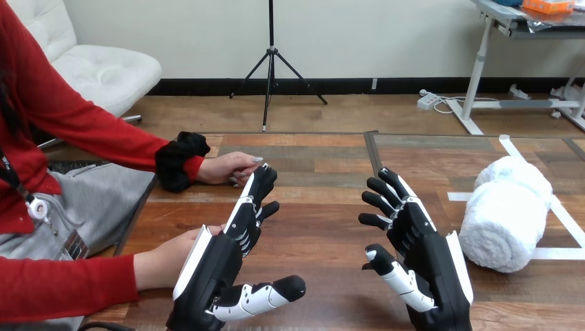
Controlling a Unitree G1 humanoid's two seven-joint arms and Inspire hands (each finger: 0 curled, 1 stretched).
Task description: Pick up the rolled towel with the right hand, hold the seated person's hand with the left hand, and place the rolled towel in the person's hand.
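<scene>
A white rolled towel [507,212] lies on the wooden table [324,207] at the right, between white tape lines. My right hand [414,248] hovers to its left, a short gap away, fingers relaxed and spread, holding nothing. My left hand [224,258] stretches forward at the left with straight fingers and the thumb sticking out to the right. Its fingertips reach up to the person's far hand [231,167], which is raised above the table; whether they touch I cannot tell. The person's near hand [165,262] sits just behind and left of my left palm.
White tape strips [562,224] mark the table around the towel. A seam [372,162] runs down the tabletop at its middle. The person sits close against the table's left edge.
</scene>
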